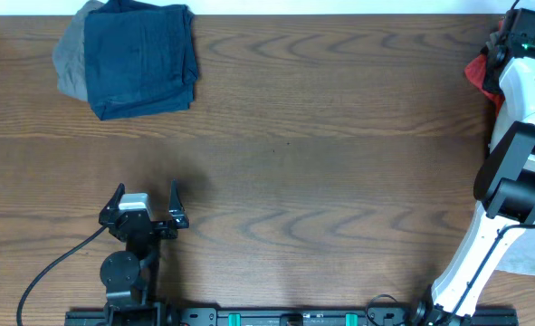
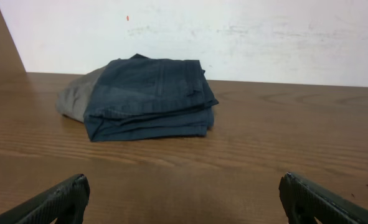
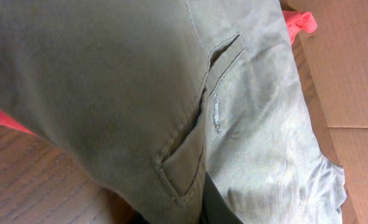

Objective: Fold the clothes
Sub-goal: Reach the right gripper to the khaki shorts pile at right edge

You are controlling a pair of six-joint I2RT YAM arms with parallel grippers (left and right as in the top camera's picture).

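The pale khaki-grey shorts (image 3: 109,81) fill the right wrist view, with a stitched pocket and a buttonhole showing. They hang over my right gripper (image 3: 215,208), which looks shut on the cloth; only one dark finger shows beneath it. In the overhead view the right gripper (image 1: 505,38) is at the table's far right edge, where only a sliver of the shorts shows. My left gripper (image 1: 147,193) is open and empty over bare wood at the front left; its two fingertips (image 2: 184,199) stand wide apart.
A folded dark navy garment (image 1: 140,59) lies on a grey one (image 1: 68,59) at the back left, also in the left wrist view (image 2: 149,96). A red shirt (image 1: 478,72) lies at the right edge beside cardboard (image 3: 352,68). Pale cloth (image 1: 530,258) lies at the front right.
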